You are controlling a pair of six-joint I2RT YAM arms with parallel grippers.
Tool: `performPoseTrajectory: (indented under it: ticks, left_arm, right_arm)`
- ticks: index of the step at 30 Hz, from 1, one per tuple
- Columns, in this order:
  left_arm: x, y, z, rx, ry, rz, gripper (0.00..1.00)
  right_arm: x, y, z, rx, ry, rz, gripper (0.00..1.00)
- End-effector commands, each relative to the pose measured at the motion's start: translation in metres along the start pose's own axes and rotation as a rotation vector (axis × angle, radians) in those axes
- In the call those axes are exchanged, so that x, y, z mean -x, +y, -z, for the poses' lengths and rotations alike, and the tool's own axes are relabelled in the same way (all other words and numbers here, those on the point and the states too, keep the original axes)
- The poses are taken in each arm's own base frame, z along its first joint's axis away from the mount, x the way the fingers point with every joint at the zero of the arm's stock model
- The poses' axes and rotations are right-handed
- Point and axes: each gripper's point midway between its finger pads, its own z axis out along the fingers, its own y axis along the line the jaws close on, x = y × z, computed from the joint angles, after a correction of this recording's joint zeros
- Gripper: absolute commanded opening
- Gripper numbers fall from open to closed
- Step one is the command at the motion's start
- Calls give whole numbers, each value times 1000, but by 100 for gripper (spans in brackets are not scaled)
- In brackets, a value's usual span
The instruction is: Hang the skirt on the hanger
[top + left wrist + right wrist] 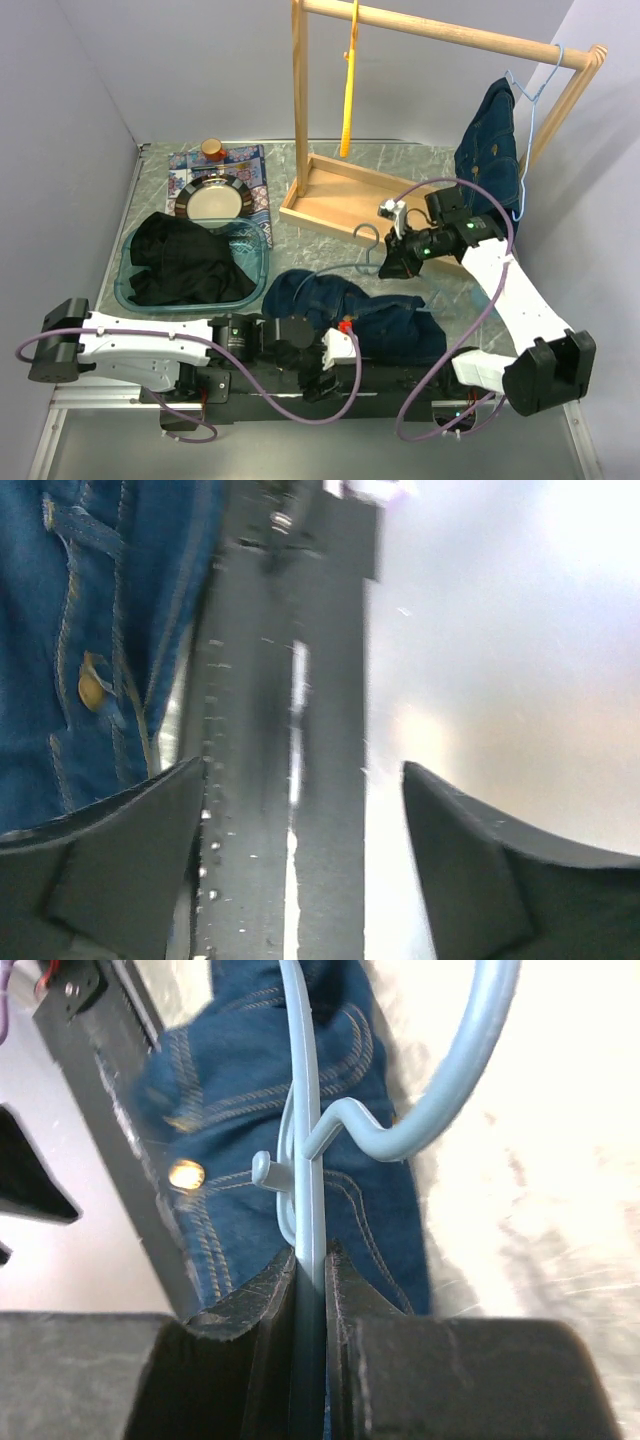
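The blue denim skirt [352, 312] lies crumpled on the table near the front edge. Its waistband and brass button show in the left wrist view [60, 630] and in the right wrist view [250, 1080]. A light blue hanger [370, 245] lies partly on the skirt, hook pointing away. My right gripper [400, 262] [313, 1260] is shut on the hanger's [310, 1160] thin bar just below the hook. My left gripper [318, 378] [305, 780] hovers at the skirt's near edge over the black front rail, open, with nothing between its fingers [120, 860].
A wooden rack with a tray base [330, 195] and top bar [450, 35] stands at the back. Another denim garment [490, 150] hangs from it on a hanger. A clear bin [135, 290] holding black cloth sits left, and behind it a plate [212, 200] and a cup [211, 148].
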Motion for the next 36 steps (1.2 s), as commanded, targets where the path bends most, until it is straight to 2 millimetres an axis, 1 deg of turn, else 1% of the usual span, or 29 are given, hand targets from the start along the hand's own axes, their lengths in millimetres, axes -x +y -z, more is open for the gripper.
performPoseTrajectory:
  ticks: [1,2,4,5,6,7,8,9,10,11,12,13,14,15,17,18,19,21,23,26,27,28,30,31,32,33,34,35,36]
  left_arm:
    - [69,21,26,176,-234,25,96]
    - [84,32,33,244,-288,38,96]
    - [122,34,43,278,-388,33,98]
    - [133,40,46,318,-422,50,99]
    - [146,41,39,321,-452,41,99]
    - [162,44,41,344,-491,55,99]
    - [169,46,37,357,-510,74,99]
    - [167,57,22,411,-493,83,99]
    - [182,59,21,439,-538,109,99]
    - [186,64,15,462,-549,145,99]
    - [181,75,1,524,-532,166,98]
    - [194,73,-1,534,-573,193,95]
    - [197,73,-6,552,-583,211,94]
    - [192,76,-21,582,-563,208,92]
    - [201,79,-20,688,-593,216,84]
    - [193,84,-32,736,-565,209,81]
    - [199,89,-26,814,-586,225,75]
    - [184,102,-33,932,-531,203,67]
    - [179,115,-24,1062,-519,195,46]
    - [173,120,-23,1119,-500,170,16]
    - [174,119,-22,1106,-496,167,5]
    - [175,117,-23,1081,-495,163,1]
    - [190,98,-28,927,-504,115,1]
    - [186,88,-32,864,-492,73,1]
    - [200,66,-29,719,-507,-11,1]
    - [192,53,-31,653,-496,-63,1]
    - [195,43,-27,606,-504,-74,1]
    - [204,28,-13,530,-514,-124,1]
    - [203,7,-15,399,-500,-161,1]
  right_arm:
    - [42,18,28,-13,-129,118,0]
    - [44,20,31,-16,-133,114,0]
    - [50,27,39,-29,-154,108,0]
    - [52,29,42,-31,-162,102,0]
    - [58,33,48,-43,-182,112,0]
    - [63,35,52,-51,-200,89,0]
    - [66,36,55,-61,-214,80,0]
    - [75,38,62,-89,-245,93,0]
    - [78,40,66,-96,-261,58,0]
    - [82,42,70,-110,-284,55,0]
    - [88,40,74,-131,-306,54,0]
    - [90,39,77,-152,-320,25,0]
    - [92,38,80,-164,-331,17,0]
    - [95,39,83,-172,-343,0,0]
    - [98,37,86,-183,-352,-17,0]
    - [99,38,87,-181,-357,-25,0]
    - [100,38,87,-178,-359,-29,0]
    - [101,39,88,-171,-365,-32,0]
    - [101,40,89,-170,-369,-32,0]
    - [100,40,90,-173,-376,-31,0]
    - [98,39,89,-179,-377,-31,0]
    - [98,38,89,-184,-378,-30,0]
    - [99,34,92,-211,-388,-22,0]
    - [100,33,93,-220,-390,-18,0]
    - [100,32,94,-231,-393,-9,0]
    - [104,27,98,-267,-406,5,0]
    - [105,24,100,-288,-414,13,0]
    - [107,23,104,-312,-423,25,0]
    - [111,20,108,-334,-437,42,0]
